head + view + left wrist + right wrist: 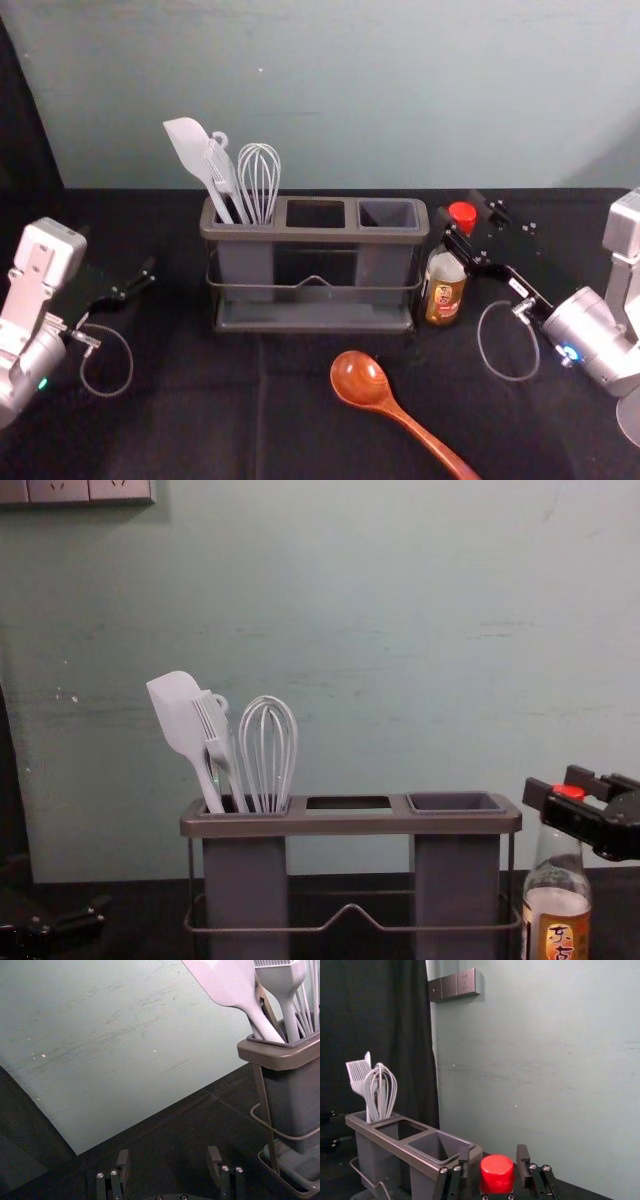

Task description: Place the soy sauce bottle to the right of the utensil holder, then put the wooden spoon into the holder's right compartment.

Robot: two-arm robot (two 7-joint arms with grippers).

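The first half of the job is looking done from here: the soy sauce bottle (444, 290) is standing upright just beside the utensil holder (320, 236), right of centre in the head view. The right end effector (493, 1154) is straddling the red cap (497, 1174), its fingers spread with a little room on either side, so it isn't pinching anything. The wooden spoon (362, 380) is waiting at lower centre, its handle running down toward the bottom edge, and that whole second half is remaining. The right compartment (390, 214) is sitting open for it.

Over at the left edge of the head view, the left end effector (168, 1152) is idling, fingers wide apart. A spatula (188, 148), a brush (213, 730) and a whisk (259, 180) are crowding the left compartment, leaving the target opening free. Black cloth is covering the desk (190, 400). What's standing in the way is mostly the bottle itself: I'm thinking those fingers need backing off cleanly, or they'll be tipping it.
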